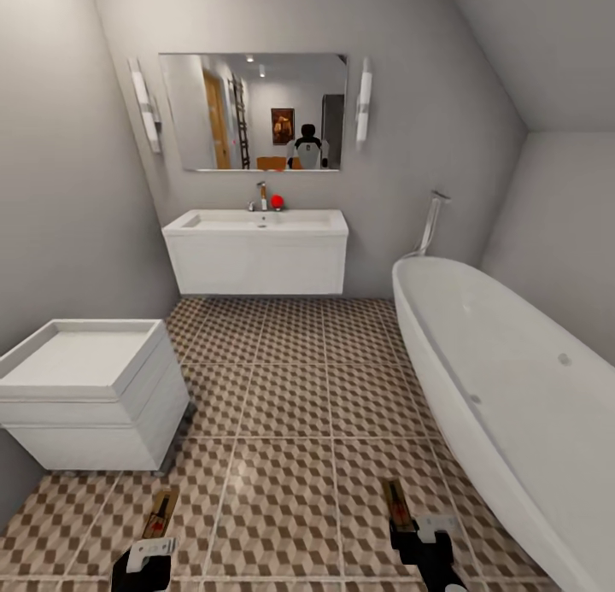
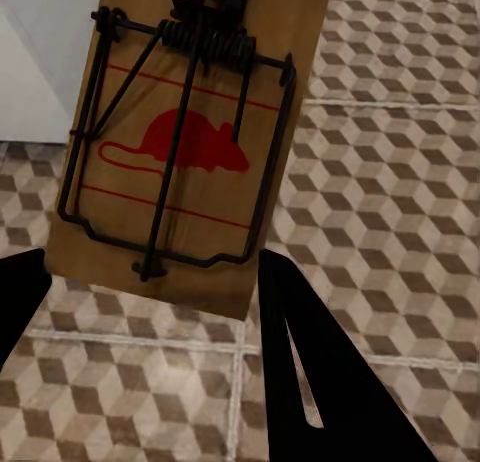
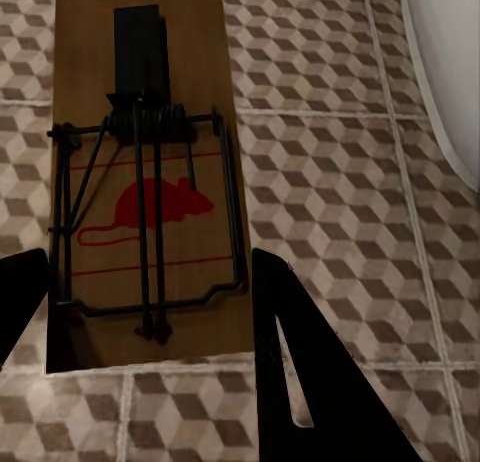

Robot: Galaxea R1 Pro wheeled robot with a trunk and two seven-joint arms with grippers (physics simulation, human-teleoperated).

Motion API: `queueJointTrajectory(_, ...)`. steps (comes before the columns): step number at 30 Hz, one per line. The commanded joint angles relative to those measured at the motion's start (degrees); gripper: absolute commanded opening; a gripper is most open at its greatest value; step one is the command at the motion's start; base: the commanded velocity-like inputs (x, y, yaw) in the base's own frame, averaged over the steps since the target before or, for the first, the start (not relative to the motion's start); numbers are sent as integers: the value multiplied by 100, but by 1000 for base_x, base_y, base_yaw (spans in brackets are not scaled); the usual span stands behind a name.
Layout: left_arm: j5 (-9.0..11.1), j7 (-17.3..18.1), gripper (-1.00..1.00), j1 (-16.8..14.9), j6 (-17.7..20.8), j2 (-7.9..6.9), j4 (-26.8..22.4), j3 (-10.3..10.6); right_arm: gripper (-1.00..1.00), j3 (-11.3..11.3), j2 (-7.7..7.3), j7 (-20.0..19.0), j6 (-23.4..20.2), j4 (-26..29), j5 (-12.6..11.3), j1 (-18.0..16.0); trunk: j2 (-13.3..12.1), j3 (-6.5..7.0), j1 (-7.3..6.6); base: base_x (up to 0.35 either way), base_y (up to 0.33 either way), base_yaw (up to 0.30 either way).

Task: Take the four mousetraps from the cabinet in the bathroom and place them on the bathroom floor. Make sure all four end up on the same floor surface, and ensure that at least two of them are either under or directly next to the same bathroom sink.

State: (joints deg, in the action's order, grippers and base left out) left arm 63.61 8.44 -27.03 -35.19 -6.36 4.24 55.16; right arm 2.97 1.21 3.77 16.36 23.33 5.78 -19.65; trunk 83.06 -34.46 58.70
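While the robot faces into the bathroom, each arm carries one mousetrap low over the bathroom floor (image 1: 290, 387). The left gripper (image 1: 143, 558) has its jaws closed on the near end of the left mousetrap (image 1: 160, 513), which juts forward beside the square white cabinet (image 1: 85, 395); in the left wrist view that trap (image 2: 190, 142) sits flat between the dark fingers (image 2: 300, 382), wire spring and red mouse print facing the camera. The right gripper (image 1: 423, 532) likewise grips the right mousetrap (image 1: 395, 500), seen in the right wrist view (image 3: 150, 182) above the cube-patterned tiles, with the bathtub (image 1: 504, 387) just to its side. Holding the traps by one end keeps the spring side up and lets each be laid flat. The sink (image 1: 256, 225) with its vanity stands at the far wall, well apart from both traps, so I judge they must be carried further in before release if these two are to lie under or next to it.
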Motion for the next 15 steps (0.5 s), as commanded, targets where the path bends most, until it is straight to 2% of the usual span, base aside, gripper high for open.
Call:
queueJointTrajectory(1,37,17,-100,-4,-14,3,15,29,-100,28,5,27,17,-4,46,-4,2,-5,3,328,0,0)
queueJointTrajectory(15,37,17,-100,-4,-14,3,15,29,-100,28,9,27,17,-4,46,-4,2,-5,3,328,0,0)
